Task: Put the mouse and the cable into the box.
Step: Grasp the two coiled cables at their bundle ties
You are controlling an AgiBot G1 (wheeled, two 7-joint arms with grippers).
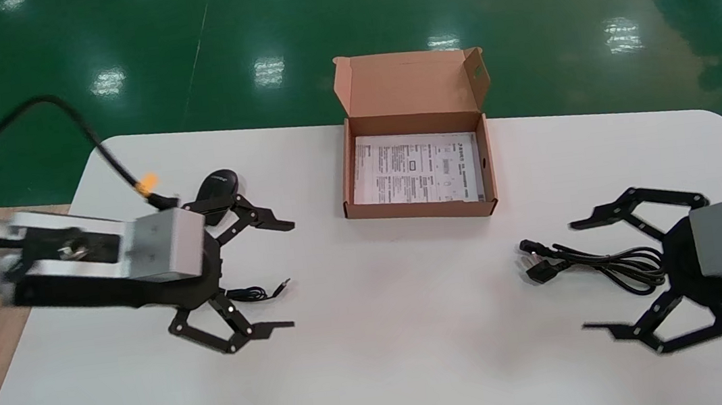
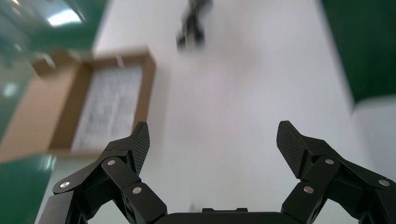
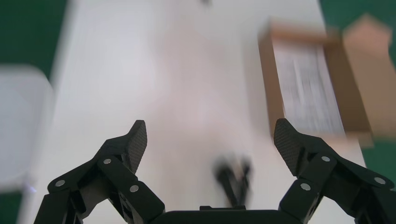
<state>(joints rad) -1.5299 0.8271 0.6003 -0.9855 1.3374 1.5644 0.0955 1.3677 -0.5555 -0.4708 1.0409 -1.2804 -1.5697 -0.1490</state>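
counter: white, carries everything we log here.
box: open at the far middle, flap up, printed sheet flat inside; neither item in it yet.
left gripper: jaws wide apart, empty, over the counter's left side.
right gripper: jaws wide apart, empty, on the right side.
cable: black bundle lying in the gap of the right jaws, plugs toward the counter's middle, long axis in line with that arm's reach; we judge the right arm nearer.
mouse: just beyond the left gripper's far jaw, outside the gap; we judge the left arm must shift farther out to straddle it.
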